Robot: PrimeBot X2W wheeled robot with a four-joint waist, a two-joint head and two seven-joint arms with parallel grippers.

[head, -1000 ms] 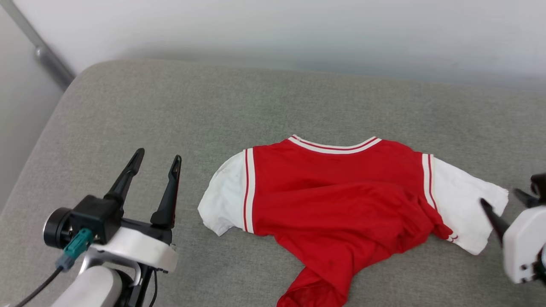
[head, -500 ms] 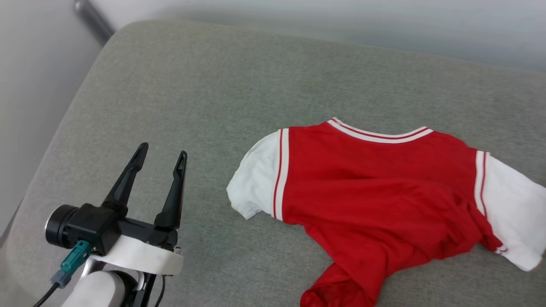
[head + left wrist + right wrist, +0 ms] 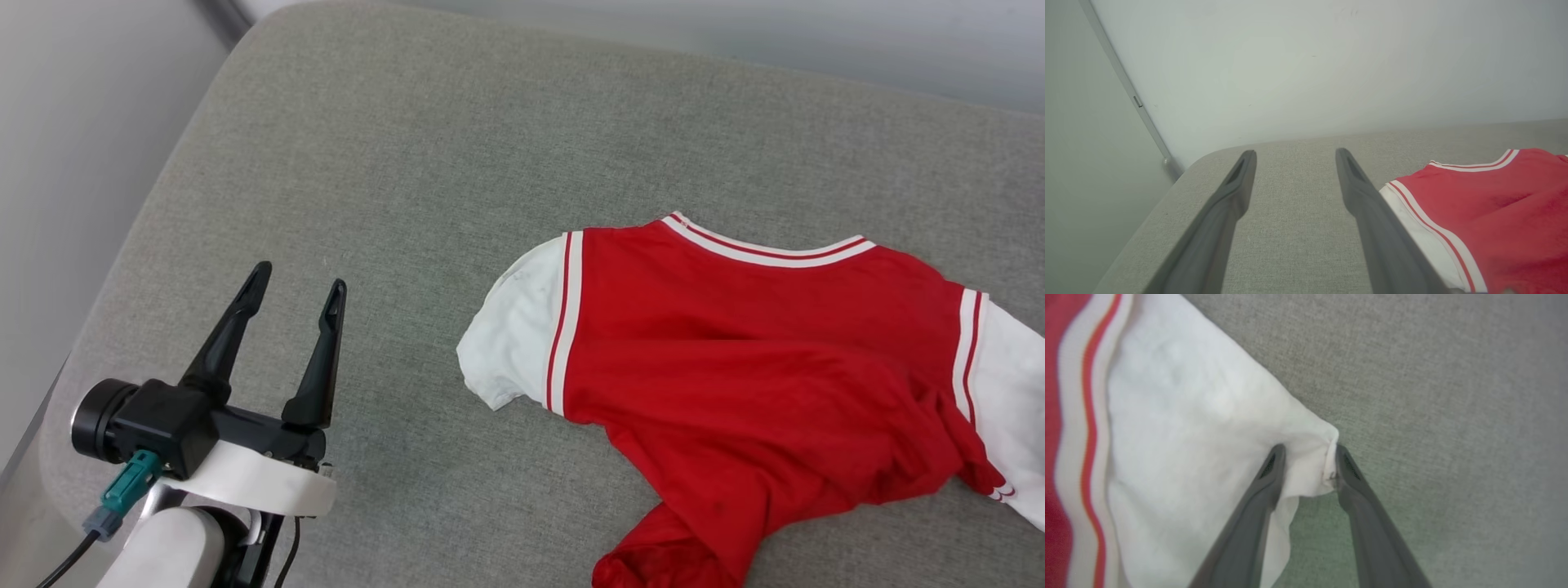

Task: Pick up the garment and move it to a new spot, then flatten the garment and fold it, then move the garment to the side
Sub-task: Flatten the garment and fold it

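Red jersey garment [image 3: 759, 343], judged light, limp, lower right on grey cushion [image 3: 408, 163] — take by sleeve corner [image 3: 1314, 437], where right gripper [image 3: 1306, 451] sits half-closed round bunched cloth, hold uncertain; left gripper [image 3: 299, 275] wide open, empty.

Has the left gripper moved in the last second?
Yes. The head camera swung too, but the left gripper now sits nearer the grey fabric cushion's left edge and farther from the red, white-sleeved jersey shirt: it moved leftward.
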